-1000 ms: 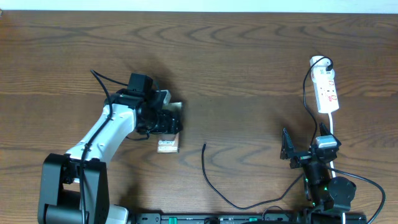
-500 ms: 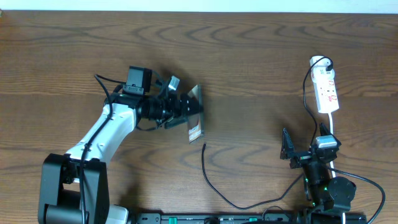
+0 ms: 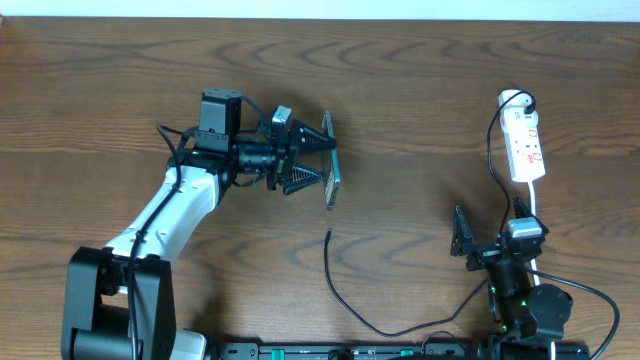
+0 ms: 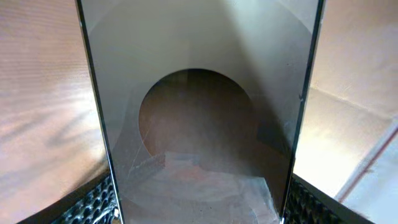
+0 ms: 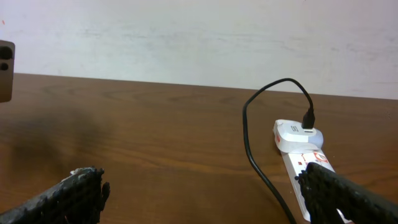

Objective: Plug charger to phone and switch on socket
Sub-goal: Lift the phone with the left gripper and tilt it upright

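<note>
We saw the left tool (image 3: 318,158) pinching the phone (image 3: 331,178) by its two long edges and holding it up off the bench (image 3: 420,70), near the centre. From overhead the phone stood on edge, so it showed only as a thin grey sliver. In the left wrist view its glossy face (image 4: 199,124) filled most of the frame, with a ribbed finger pad (image 4: 93,202) pressed against each side at the bottom corners.

The charger (image 3: 330,275) lay loose on the bench. Its small plug tip (image 3: 329,234) pointed away from the robot and sat just below the held phone, apart from it. The cable curved back toward the near edge and then off toward the right arm's base, where we lost it.

The right tool (image 5: 208,196) was held level, well above the bench near that base, its fingers spread wide with nothing between them.

The socket (image 3: 524,145) lay flat near the right far corner, well apart from the phone. A white adapter (image 5: 309,118) was seated in its far end. We could not tell how its switches stood.
</note>
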Robot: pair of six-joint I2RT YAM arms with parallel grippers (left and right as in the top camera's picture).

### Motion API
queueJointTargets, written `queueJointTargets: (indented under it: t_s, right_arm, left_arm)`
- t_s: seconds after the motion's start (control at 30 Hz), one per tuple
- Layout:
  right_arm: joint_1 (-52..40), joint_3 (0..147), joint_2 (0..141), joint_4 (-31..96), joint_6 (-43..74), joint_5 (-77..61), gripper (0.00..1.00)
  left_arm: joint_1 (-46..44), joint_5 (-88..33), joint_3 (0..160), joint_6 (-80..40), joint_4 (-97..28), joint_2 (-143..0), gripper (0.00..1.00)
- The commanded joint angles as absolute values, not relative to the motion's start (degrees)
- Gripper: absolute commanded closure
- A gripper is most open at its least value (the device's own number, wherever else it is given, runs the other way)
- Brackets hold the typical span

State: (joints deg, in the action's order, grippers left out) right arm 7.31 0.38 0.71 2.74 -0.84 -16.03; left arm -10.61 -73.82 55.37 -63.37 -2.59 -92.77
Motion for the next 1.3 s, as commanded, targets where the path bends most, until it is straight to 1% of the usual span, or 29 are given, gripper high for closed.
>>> queueJointTargets:
  t_s: [0.0,0.1,0.4,0.87,1.27]
  right_arm:
    - [7.1,0.3,0.4,3.0,-1.3,-16.0,0.01]
    - [7.1,0.3,0.4,3.0,-1.3,-16.0,0.01]
    - [7.1,0.3,0.4,3.0,-1.3,-16.0,0.01]
    - [7.1,0.3,0.4,3.0,-1.3,-16.0,0.01]
    - [7.1,0.3,0.4,3.0,-1.3,-16.0,0.01]
  left_arm:
    - [-10.6,-78.3,57.3,-74.8,-1.6,-91.3,0.92]
    - [-10.6,-78.7,57.3,-78.4,-1.6,-91.3,0.92]
    - [-10.6,-79.3,57.3,-83.4,-1.0,-91.3,0.93]
    - [-10.6,-79.4,57.3,-83.8,-0.9,-91.3,0.93]
    - [-10.5,-80.2,57.3,-89.9,-0.9,-91.3,0.93]
